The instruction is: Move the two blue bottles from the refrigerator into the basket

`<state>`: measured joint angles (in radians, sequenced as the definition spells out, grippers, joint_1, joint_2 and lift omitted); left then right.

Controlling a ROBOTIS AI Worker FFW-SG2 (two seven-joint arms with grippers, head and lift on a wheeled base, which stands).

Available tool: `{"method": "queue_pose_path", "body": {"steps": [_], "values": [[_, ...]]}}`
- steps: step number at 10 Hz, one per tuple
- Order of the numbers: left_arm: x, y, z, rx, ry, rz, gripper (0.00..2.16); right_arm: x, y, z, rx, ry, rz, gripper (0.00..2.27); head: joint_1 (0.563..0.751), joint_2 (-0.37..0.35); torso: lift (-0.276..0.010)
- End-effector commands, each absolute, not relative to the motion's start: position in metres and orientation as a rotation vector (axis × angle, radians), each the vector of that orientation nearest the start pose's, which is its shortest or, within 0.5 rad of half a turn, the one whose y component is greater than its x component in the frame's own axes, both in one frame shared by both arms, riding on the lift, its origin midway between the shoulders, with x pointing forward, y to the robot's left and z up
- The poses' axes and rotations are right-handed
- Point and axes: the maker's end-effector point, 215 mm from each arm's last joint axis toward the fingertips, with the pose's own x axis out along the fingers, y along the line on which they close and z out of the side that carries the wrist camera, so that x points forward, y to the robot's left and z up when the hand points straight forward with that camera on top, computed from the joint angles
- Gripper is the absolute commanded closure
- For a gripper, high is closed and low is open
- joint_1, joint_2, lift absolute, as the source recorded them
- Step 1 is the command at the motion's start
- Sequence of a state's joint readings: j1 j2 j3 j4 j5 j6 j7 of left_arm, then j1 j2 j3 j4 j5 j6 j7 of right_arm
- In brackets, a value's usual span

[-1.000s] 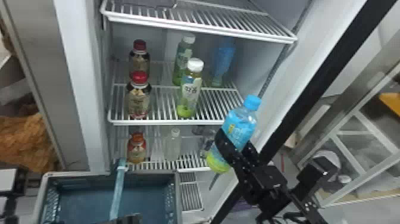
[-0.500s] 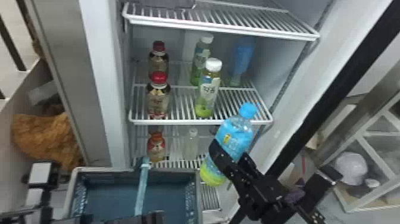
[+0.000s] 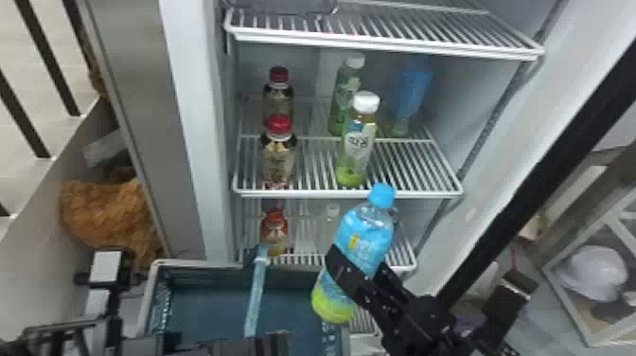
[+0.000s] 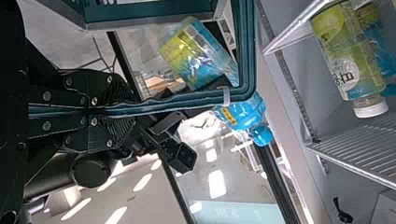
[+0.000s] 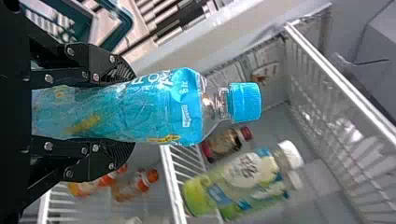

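Leaning at the basket's right end in the head view, a blue bottle (image 3: 364, 232), cap up and base down, is gripped around its label by the two fingers of the right gripper (image 3: 357, 260). The bottle's base overlaps the basket's (image 3: 154, 289) right edge in that view; whether it is over the rim or beside it cannot be told. Open room lies between the bottle and the basket's raised handle (image 3: 255, 298), while the cap overlaps the front edge of the middle shelf (image 3: 307, 194), beyond the basket. The left gripper (image 3: 272, 343) is at the basket's near side.

The left wrist view shows its fingers closed on the handle, with the bottle slanting past the handle's corner. The right wrist view gives the label and blue cap up close, a black finger on either side.

Beyond the basket, the refrigerator's wire shelves carry upright bottles: an orange-capped bottle (image 3: 274, 234) and a clear bottle (image 3: 329, 229) low down, two red-capped bottles (image 3: 278, 156) and two white-capped bottles (image 3: 357, 146) higher, and a blurred second blue bottle (image 3: 412, 92) at the back right. Left of the basket is a brown bundle (image 3: 106, 213); well to its right, a white helmet (image 3: 596, 270).
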<state>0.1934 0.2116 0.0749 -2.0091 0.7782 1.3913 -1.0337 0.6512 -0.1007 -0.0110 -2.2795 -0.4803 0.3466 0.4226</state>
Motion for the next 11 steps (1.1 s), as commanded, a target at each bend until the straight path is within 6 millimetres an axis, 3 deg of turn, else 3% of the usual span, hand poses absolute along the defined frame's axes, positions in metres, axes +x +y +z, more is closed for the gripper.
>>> {"method": "queue_pose_path", "body": {"steps": [1, 3, 6, 9, 11], "values": [[0.285, 0.038, -0.331, -0.957, 0.848, -1.341, 1.20, 0.370, -0.104, -0.342, 0.470, 0.234, 0.589, 0.87, 0.695, -0.141, 0.000], [0.286, 0.038, -0.330, -0.958, 0.843, -1.341, 1.20, 0.371, -0.100, -0.353, 0.505, 0.228, 0.624, 0.55, 0.695, -0.117, 0.000], [0.285, 0.040, -0.332, -0.961, 0.848, -1.334, 1.20, 0.380, -0.119, -0.335, 0.478, 0.129, 0.580, 0.19, 0.695, -0.121, 0.000], [0.285, 0.040, -0.332, -0.963, 0.845, -1.333, 1.20, 0.393, -0.159, -0.310, 0.413, 0.027, 0.481, 0.18, 0.695, -0.161, 0.000], [0.285, 0.040, -0.333, -0.966, 0.845, -1.331, 1.20, 0.402, -0.197, -0.291, 0.363, -0.044, 0.382, 0.18, 0.695, -0.214, 0.000]]}}
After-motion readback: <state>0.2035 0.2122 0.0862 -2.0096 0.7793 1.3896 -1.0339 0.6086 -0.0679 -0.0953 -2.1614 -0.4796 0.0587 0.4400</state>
